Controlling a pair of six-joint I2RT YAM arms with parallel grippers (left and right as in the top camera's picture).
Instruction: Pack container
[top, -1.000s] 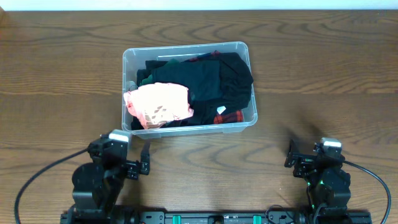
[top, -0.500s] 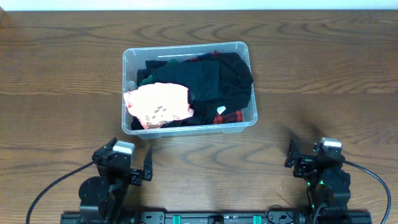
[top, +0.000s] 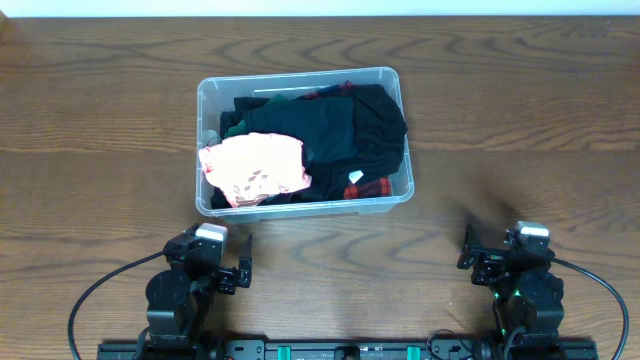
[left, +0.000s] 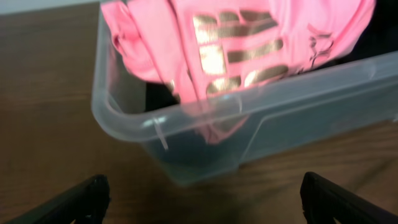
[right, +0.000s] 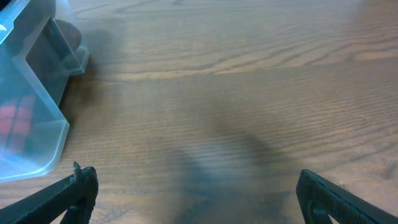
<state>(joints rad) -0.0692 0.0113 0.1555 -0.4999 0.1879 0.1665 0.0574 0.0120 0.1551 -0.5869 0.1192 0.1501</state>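
The clear plastic container (top: 396, 80) stands in the middle of the wooden table, filled with clothes. A pink garment with gold print (top: 255, 168) lies on top at its front left, over black clothes (top: 345, 125) and a red plaid piece (top: 358, 187). In the left wrist view the container's front left corner (left: 124, 121) and the pink garment (left: 236, 37) fill the frame. My left gripper (top: 232, 265) is open and empty, just in front of the container's front left corner. My right gripper (top: 478, 258) is open and empty, near the front edge at the right; the right wrist view shows the container's corner (right: 34, 124) at far left.
The wooden table (top: 520, 120) surrounds the container on all sides. The arm bases and black cables sit along the front edge (top: 340, 350).
My left arm has moved straight down, gripper open and empty. The right arm has not moved.
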